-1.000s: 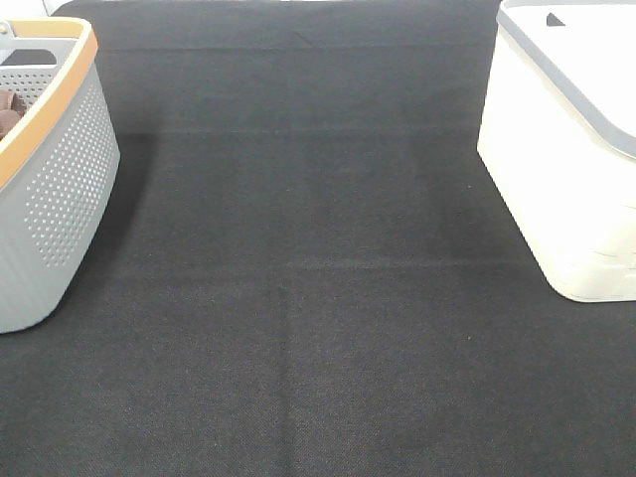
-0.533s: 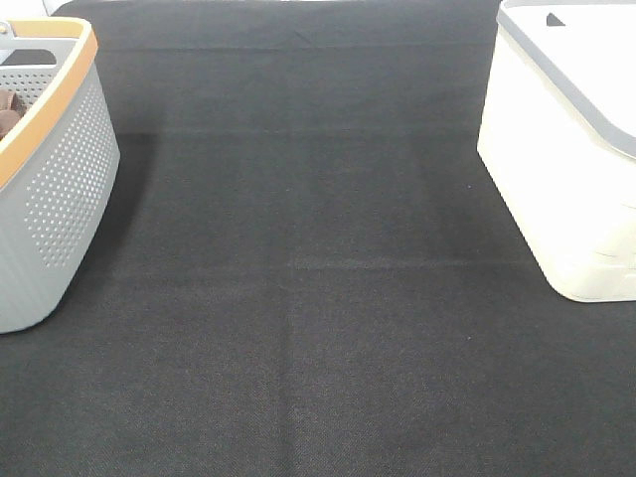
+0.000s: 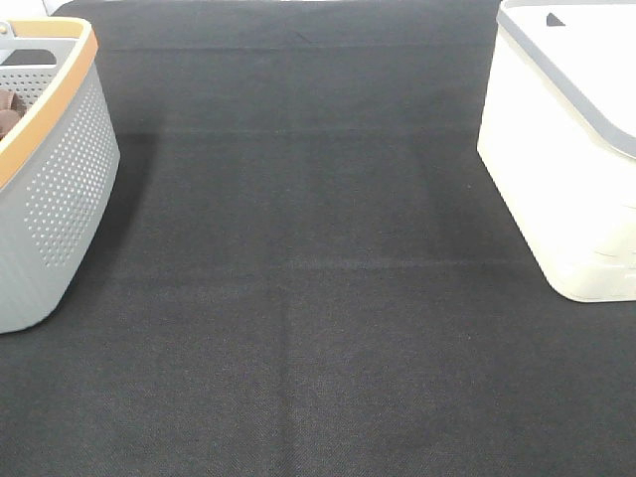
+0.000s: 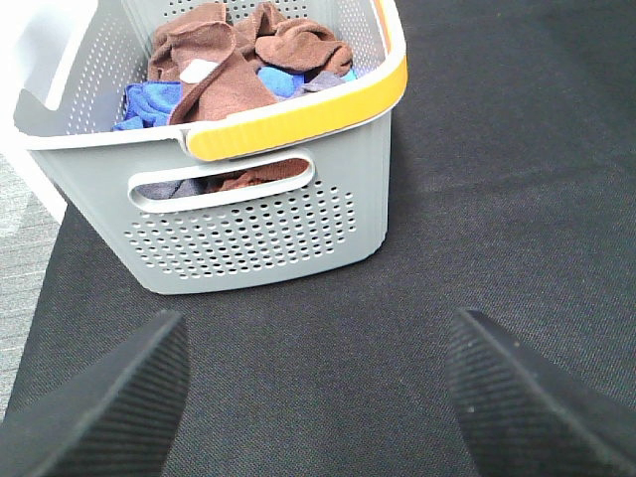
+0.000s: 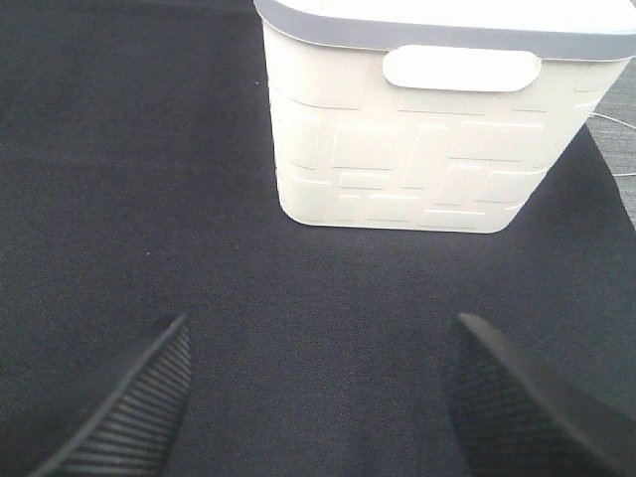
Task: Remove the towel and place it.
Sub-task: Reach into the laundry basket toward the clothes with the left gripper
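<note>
The rust-brown towel (image 4: 234, 60) lies crumpled with its small white tag up, inside the grey perforated basket (image 4: 258, 224) with the orange-yellow rim. A sliver of it shows in the exterior high view (image 3: 10, 109), in the basket (image 3: 60, 189) at the left edge. A blue cloth (image 4: 149, 104) lies beside it in the basket. My left gripper (image 4: 318, 397) is open and empty above the black mat, short of the basket. My right gripper (image 5: 318, 397) is open and empty, short of the white bin (image 5: 427, 129). Neither gripper shows in the exterior high view.
A black mat (image 3: 298, 278) covers the table. The white bin with a grey rim (image 3: 566, 149) stands at the right. A grey floor strip (image 4: 25, 238) shows past the mat's edge beside the basket.
</note>
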Motion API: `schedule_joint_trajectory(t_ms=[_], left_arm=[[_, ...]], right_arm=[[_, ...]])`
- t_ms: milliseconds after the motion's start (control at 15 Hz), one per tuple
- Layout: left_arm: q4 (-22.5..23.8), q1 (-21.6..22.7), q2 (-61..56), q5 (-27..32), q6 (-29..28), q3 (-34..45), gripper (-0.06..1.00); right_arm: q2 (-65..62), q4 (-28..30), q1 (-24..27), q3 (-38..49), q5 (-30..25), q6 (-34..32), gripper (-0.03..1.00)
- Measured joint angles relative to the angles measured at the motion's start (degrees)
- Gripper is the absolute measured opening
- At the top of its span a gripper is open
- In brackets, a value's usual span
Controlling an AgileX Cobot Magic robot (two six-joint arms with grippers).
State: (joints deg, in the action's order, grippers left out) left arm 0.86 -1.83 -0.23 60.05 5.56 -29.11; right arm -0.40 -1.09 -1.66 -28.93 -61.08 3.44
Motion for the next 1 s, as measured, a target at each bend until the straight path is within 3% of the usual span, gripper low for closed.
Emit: schedule_joint_trajectory(t_ms=[1000], left_arm=[[0.0, 0.0, 0.0, 0.0, 0.0, 0.0, 0.7]], right_arm=[[0.0, 0.0, 0.0, 0.0, 0.0, 0.0, 0.68]])
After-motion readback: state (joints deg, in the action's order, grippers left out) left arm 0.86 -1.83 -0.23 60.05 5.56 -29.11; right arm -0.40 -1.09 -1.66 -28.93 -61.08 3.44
